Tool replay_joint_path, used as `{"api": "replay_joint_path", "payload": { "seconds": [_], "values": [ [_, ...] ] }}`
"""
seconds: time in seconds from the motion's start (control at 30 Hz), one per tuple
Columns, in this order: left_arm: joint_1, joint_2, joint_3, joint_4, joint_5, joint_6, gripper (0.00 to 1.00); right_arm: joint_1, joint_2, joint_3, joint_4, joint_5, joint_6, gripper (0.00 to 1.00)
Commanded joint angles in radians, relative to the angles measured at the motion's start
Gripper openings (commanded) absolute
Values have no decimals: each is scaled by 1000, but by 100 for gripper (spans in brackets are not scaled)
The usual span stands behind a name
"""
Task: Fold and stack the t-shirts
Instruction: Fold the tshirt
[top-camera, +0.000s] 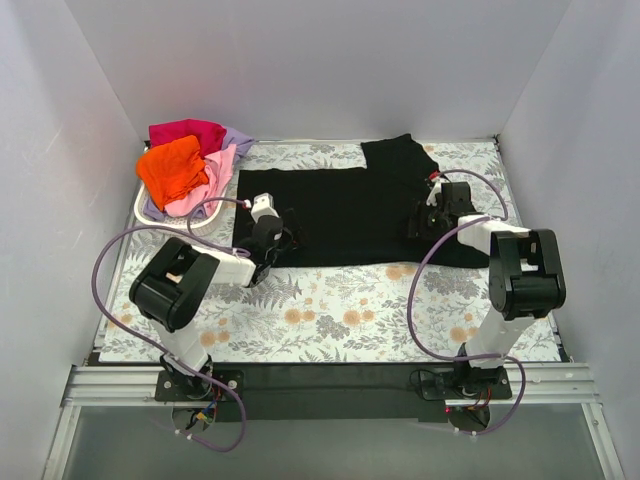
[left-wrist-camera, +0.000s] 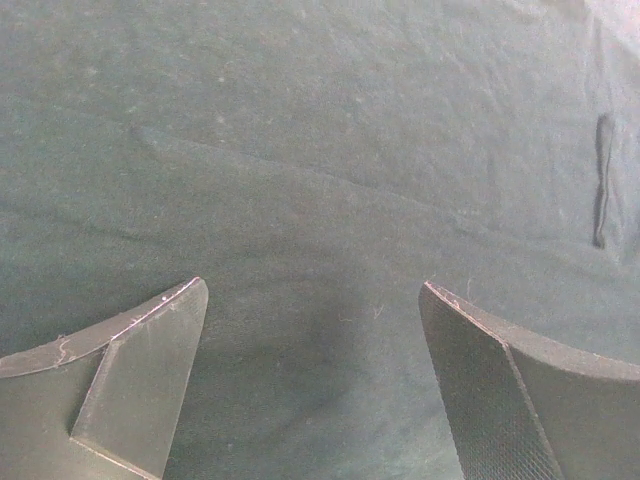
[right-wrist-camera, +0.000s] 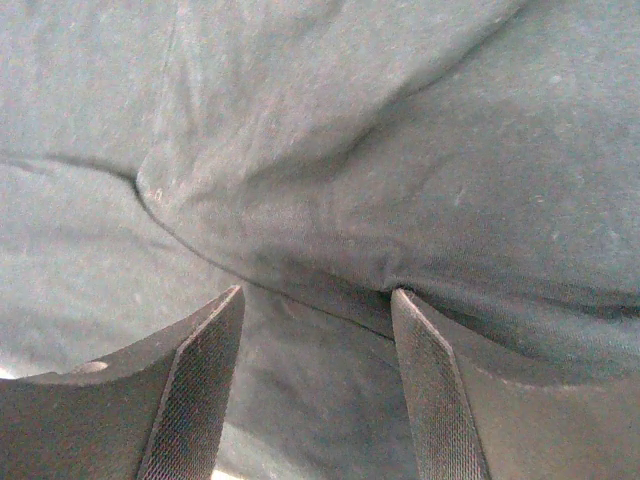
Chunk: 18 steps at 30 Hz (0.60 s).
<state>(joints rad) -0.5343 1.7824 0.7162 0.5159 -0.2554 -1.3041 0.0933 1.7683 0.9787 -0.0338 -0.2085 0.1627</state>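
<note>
The black shirt (top-camera: 350, 210) lay spread on the worktop (top-camera: 350, 310). The left tool (left-wrist-camera: 310, 290) stood wide at its 8 o'clock side. The right tool (right-wrist-camera: 315, 290) was half open at 3 o'clock.

Non-task items: counter (top-camera: 340, 310) w/ floral cover, pale bg, grey-green ferns + orange blooms, spans the whole work area. White plastic lattice basket (top-camera: 200, 226) sits at the counter's far-left corner, close to the left wall. Plain white walls (top-camera: 300, 60) on 3 sides: left, back, right. Near edge: aluminium rail (top-camera: 110, 385) runs approx full width, black plate (top-camera: 330, 390) across its middle. Grey floor (top-camera: 330, 450) below the rail.
</note>
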Motion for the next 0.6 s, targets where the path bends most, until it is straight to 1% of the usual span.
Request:
{"api": "replay_joint_path", "payload": {
  "seconds": [0.0, 0.27, 0.37, 0.57],
  "values": [
    [-4, 0, -104, -186, 28, -67, 81, 17, -1, -128, -184, -84, 46, 56],
    [-9, -23, -175, -189, 80, -107, 81, 20, -135, -268, -187, -230, 93, 58],
    [-27, -32, -204, -197, 81, -127, 81, 20, -187, -308, -201, -239, 98, 59],
    [-49, -67, -267, -247, 68, -185, 81, 22, -282, -348, -265, -195, 87, 60]
  ]
}}
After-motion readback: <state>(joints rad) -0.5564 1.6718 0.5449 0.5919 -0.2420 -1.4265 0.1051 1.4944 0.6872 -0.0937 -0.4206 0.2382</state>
